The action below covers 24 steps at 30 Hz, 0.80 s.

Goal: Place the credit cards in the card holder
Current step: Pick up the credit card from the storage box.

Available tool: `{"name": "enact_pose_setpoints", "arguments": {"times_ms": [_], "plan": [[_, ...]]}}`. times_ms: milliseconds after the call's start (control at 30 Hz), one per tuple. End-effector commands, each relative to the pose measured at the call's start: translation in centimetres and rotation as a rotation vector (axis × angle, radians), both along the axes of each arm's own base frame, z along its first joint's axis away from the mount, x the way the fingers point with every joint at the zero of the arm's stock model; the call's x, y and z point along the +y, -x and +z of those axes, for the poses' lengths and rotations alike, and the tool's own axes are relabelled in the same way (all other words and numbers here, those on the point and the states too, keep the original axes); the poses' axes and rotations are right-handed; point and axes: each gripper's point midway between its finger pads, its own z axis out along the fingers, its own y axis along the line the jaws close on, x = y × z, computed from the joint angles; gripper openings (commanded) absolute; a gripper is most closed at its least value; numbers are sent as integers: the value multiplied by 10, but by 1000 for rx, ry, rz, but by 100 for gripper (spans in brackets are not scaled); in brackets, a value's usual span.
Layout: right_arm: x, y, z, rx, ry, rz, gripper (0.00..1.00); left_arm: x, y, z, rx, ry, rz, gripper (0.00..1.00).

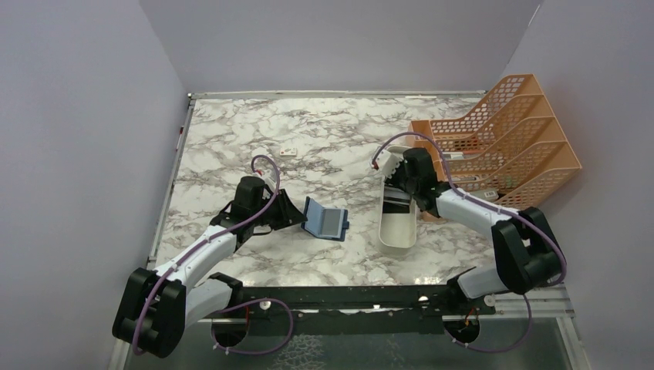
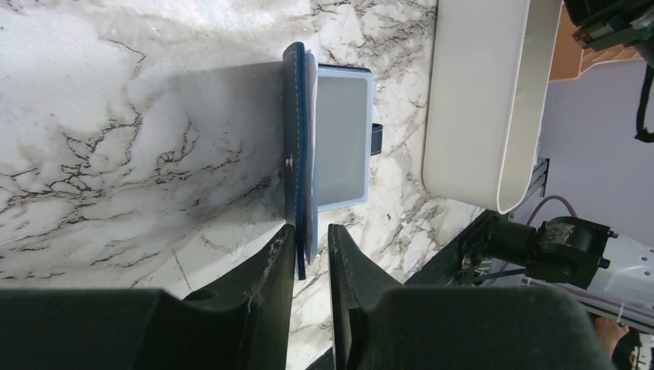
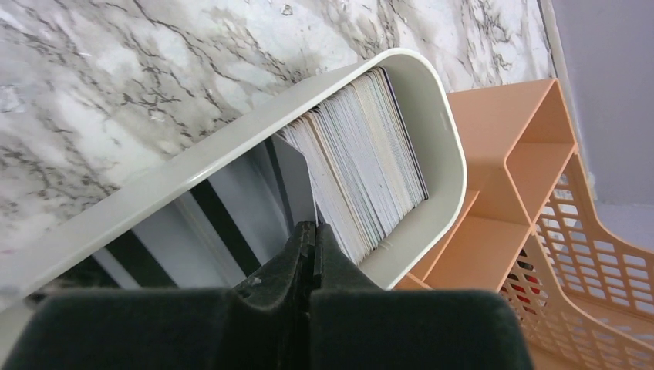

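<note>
Right end effector (image 3: 314, 228) shut, cards (image 3: 362, 162) just ahead: may pinch none or several. Left end effector (image 2: 311, 231) straddles card holder (image 2: 294, 116), grip unclear.

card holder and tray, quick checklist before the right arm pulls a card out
1. Card holder lying open, inner pocket up: ok.
2. Left jaws astride its raised cover: ok.
3. Left jaws clamped firmly on that cover: cannot tell.
4. Right jaws shut, down in the white tray beside the credit cards: ok.
5. A single card pinched between the right jaws: cannot tell.
</note>
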Motion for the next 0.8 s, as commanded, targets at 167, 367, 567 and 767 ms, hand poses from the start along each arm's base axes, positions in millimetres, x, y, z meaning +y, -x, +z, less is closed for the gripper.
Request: {"name": "enact_pose_setpoints", "arguments": {"times_ms": [167, 367, 567, 767], "plan": [[13, 21, 54, 53, -186, -5, 1, 4, -3, -4, 0, -9, 32, 0], [11, 26, 83, 99, -303, -144, 1, -10, 0, 9, -8, 128, 25, 0], [25, 30, 108, 149, -489, -226, 1, -20, -4, 23, -27, 302, 67, 0], [59, 36, 131, 291, -829, -346, 1, -14, -11, 13, -31, 268, 128, 0]]}}
